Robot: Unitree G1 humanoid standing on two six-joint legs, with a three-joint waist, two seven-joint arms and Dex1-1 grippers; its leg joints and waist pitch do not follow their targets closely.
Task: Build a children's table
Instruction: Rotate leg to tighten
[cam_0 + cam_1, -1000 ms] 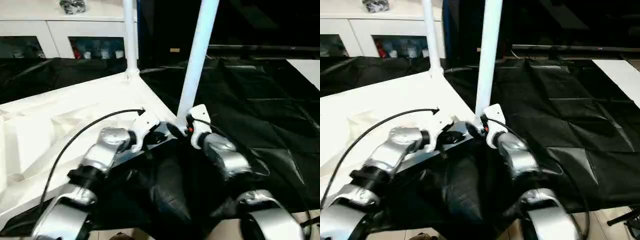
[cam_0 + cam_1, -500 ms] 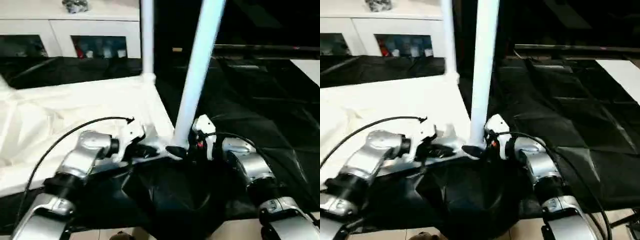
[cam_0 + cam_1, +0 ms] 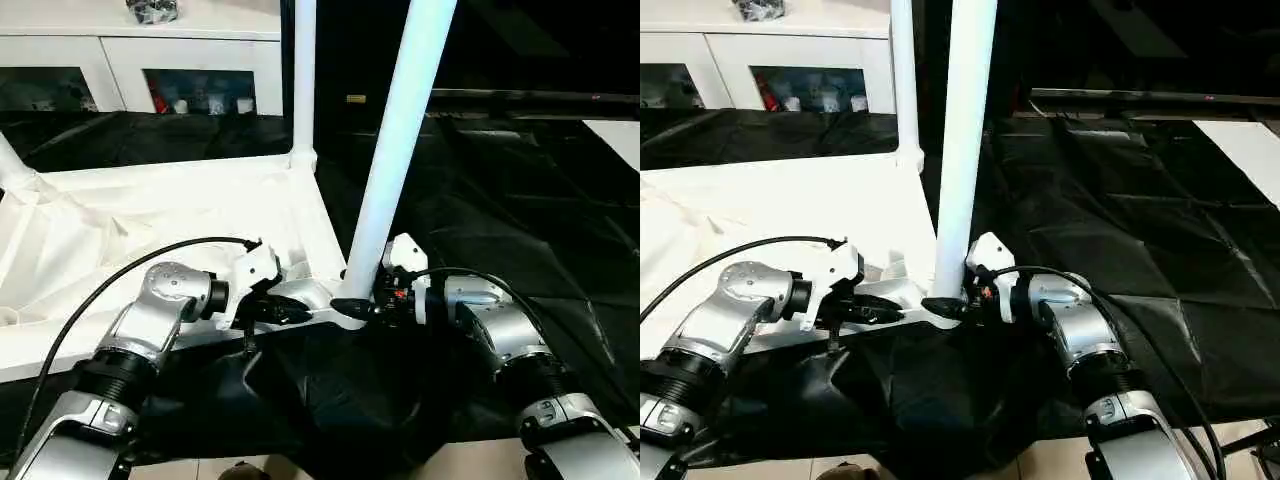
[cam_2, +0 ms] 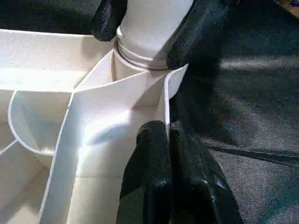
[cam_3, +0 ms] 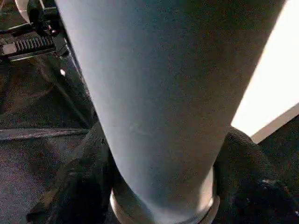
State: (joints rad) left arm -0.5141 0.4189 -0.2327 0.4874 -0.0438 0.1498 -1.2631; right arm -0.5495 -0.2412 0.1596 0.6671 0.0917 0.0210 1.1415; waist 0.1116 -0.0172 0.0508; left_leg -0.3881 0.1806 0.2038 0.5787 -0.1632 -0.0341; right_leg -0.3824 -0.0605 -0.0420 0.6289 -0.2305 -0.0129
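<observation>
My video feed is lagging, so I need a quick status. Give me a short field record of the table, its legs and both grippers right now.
table top: white plastic table top, upside down on black sheeting, ribbed underside up
near-corner leg: long white tube leg, upright, base seated in round corner socket
far-corner leg: second white leg, upright in its socket
left gripper: left gripper, fingers pressed together on the top's edge wall beside the near socket
right gripper: right gripper, black fingers on either side of the near leg's base
backdrop: white cabinet with glass doors
</observation>
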